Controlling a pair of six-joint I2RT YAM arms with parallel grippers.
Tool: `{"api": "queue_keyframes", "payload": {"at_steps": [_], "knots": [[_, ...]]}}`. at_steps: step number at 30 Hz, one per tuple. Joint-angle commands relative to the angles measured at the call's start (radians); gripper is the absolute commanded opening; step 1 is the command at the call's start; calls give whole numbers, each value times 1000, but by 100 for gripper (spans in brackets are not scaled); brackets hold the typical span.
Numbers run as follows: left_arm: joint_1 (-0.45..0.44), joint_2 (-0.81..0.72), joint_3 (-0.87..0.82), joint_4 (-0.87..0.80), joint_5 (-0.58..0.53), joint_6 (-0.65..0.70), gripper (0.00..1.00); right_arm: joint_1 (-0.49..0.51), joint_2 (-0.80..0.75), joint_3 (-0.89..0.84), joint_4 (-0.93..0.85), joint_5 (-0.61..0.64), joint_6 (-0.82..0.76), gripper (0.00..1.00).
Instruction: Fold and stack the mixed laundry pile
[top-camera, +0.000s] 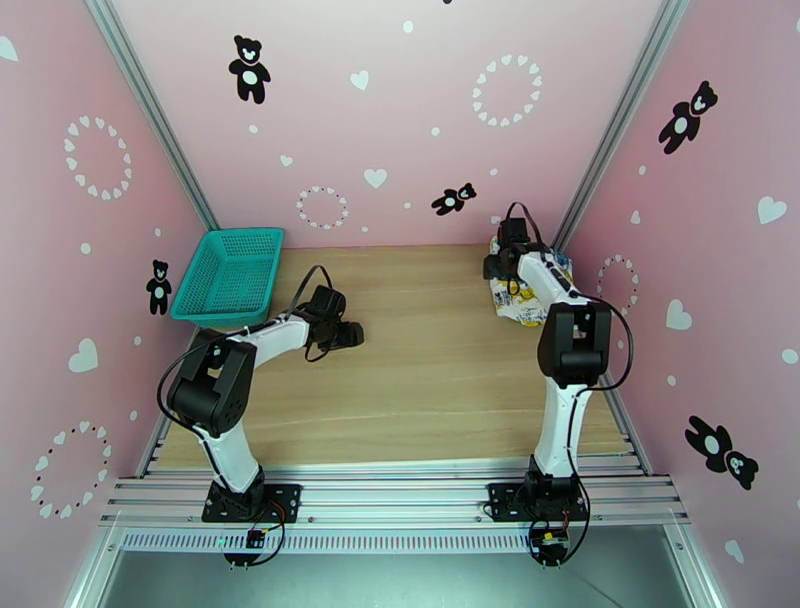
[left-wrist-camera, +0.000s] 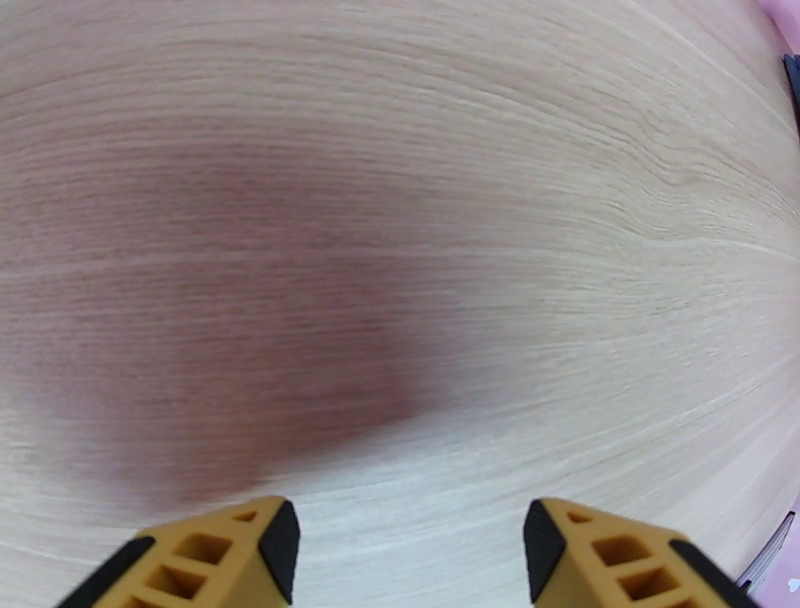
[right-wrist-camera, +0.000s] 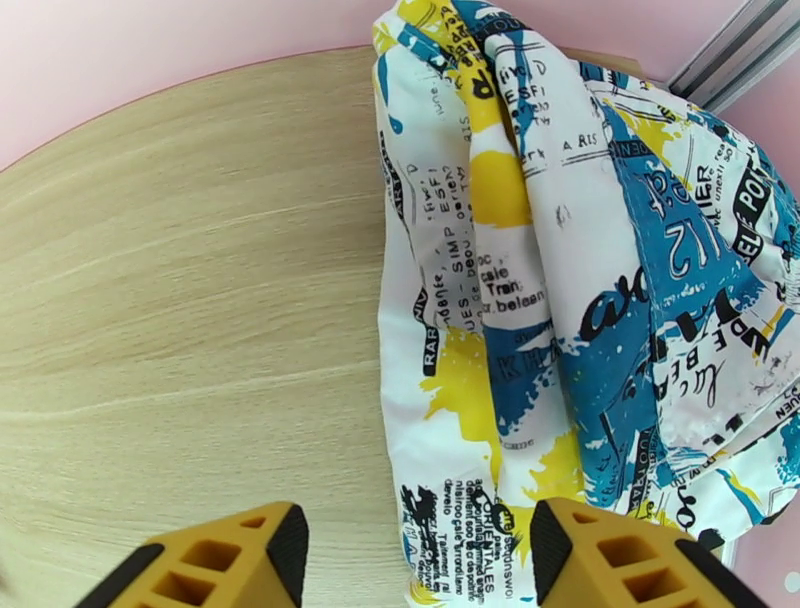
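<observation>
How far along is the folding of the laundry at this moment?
Nothing looks done: the printed cloth lies bunched at the far right corner of the table. In hand: the right end effector hangs open over its left edge, holding nothing; the left end effector is open over bare wood. Remaining: all grasping, folding and stacking.

I'm seeing the right arm (top-camera: 572, 345) covering much of the white printed cloth (top-camera: 508, 304); the right wrist view's edge is cropping it.

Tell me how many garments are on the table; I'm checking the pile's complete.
1: a white cloth with yellow-and-blue print, bunched at the table's far right corner below the right tool. Another may be hidden beneath it.
</observation>
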Motion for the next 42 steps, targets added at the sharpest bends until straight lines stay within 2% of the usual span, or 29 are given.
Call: {"api": "queue_keyframes", "payload": {"at_steps": [1, 5, 9, 16, 20, 23, 33, 38, 40, 42], "knots": [[-10, -29, -12, 21, 28, -13, 65, 6, 67, 57, -62, 146, -66, 62], [-9, -19, -8, 19, 31, -12, 65, 8, 129, 106, -92, 217, -120, 58], [-10, -6, -2, 21, 36, -13, 65, 8, 209, 200, -143, 238, -146, 47], [-10, 1, 4, 17, 35, -15, 65, 7, 233, 270, -121, 337, -177, 24], [-10, 16, 14, 14, 34, -15, 65, 4, 240, 314, -87, 424, -225, 7], [-10, 25, 24, 17, 37, -18, 65, -6, 255, 355, -60, 490, -256, 0], [-10, 46, 49, 13, 57, -40, 65, -60, 384, 531, 102, 582, -372, 0], [-10, 29, 44, 29, 73, -72, 65, -93, 442, 555, 264, 619, -453, 0], [-10, 21, 45, 34, 80, -85, 64, -106, 471, 579, 317, 620, -486, 16], [-10, 14, 50, 31, 86, -94, 65, -116, 514, 630, 352, 622, -523, 42]]}}
